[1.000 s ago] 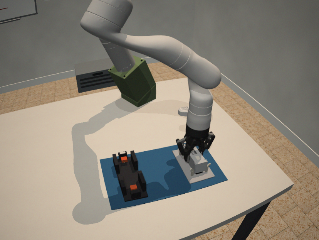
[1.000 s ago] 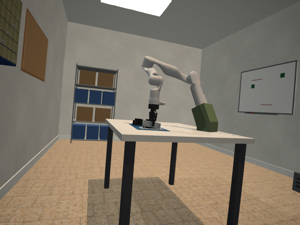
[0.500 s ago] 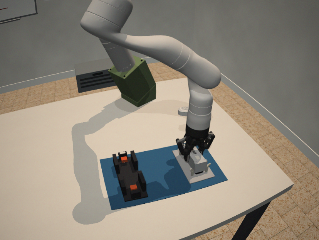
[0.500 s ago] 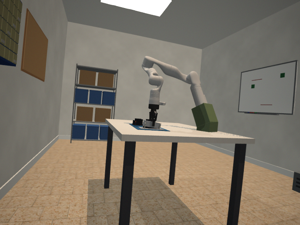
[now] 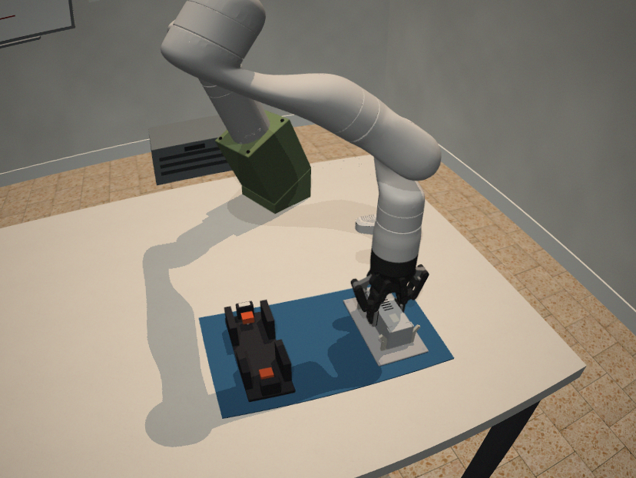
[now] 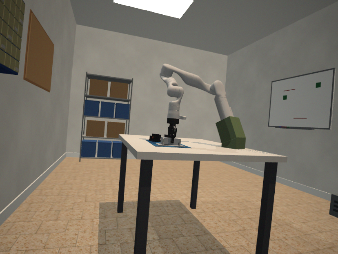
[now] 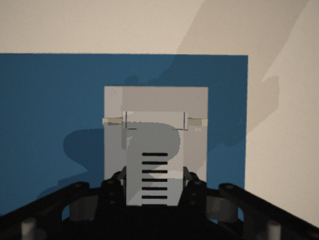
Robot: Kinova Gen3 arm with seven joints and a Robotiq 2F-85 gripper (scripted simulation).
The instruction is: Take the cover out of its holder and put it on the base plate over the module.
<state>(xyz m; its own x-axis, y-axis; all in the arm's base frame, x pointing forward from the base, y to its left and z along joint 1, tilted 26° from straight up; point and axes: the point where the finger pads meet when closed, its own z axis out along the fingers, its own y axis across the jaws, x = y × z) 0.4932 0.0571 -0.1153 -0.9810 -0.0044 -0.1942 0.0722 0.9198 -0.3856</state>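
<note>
The light grey cover (image 5: 398, 336) (image 7: 155, 139), with dark slots in its top, sits over the pale base plate (image 5: 363, 329) (image 7: 162, 97). Its near wall reaches down to the plate, with no gap that I can make out. It looks level in the exterior view. The module is hidden under the cover. My gripper (image 5: 387, 313) (image 6: 172, 140) (image 7: 155, 176) is shut on the cover, with one finger against each long side wall, towards its far end. The black holder (image 5: 256, 346) (image 6: 155, 137) stands empty at the left of the mat.
Two short cream posts (image 5: 382, 340) (image 7: 197, 122) stand on the base plate, one on each side of the cover. The blue mat (image 5: 303, 334) (image 7: 46, 93) lies under plate and holder. The holder has upright black walls and orange blocks (image 5: 266, 373) at its ends.
</note>
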